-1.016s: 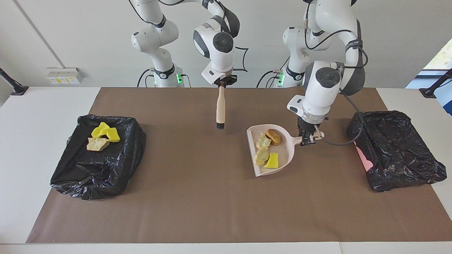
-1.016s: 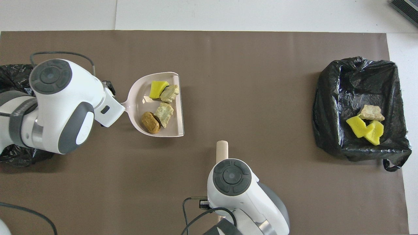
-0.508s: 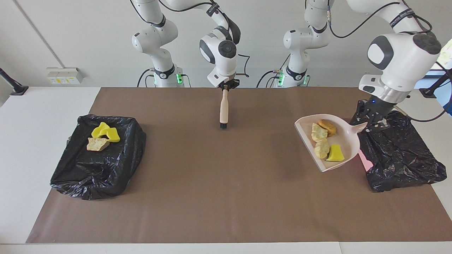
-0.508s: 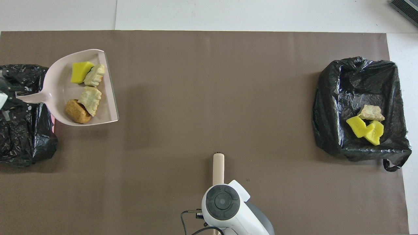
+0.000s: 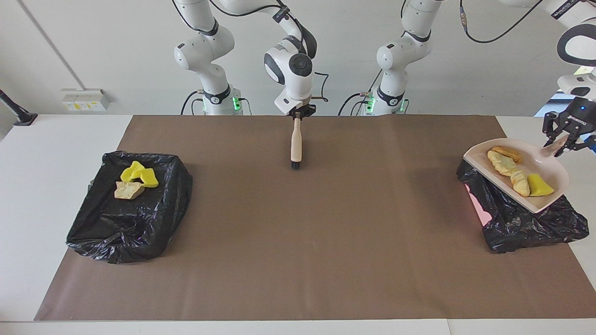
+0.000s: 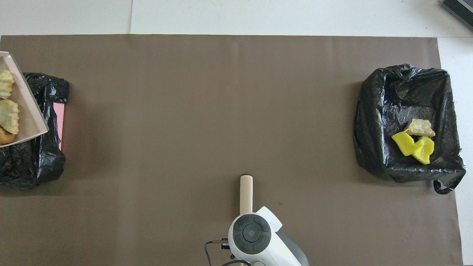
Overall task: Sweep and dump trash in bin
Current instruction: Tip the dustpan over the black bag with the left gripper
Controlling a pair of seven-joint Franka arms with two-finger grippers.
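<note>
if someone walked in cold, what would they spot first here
The left claw holds a loaded pink dustpan over the black bin bag at the left arm's end of the table. Bright yellow scraps lie in the other bag, and the right claw holds a brush mid-table.

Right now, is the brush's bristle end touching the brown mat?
Cannot tell. In the facing view the brush is held nearly level by the right hand, bristles near the brown mat, no plain gap or contact.

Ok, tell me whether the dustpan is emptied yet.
Not yet: the dustpan, held by the left gripper over the bin, still carries its trash.
</note>
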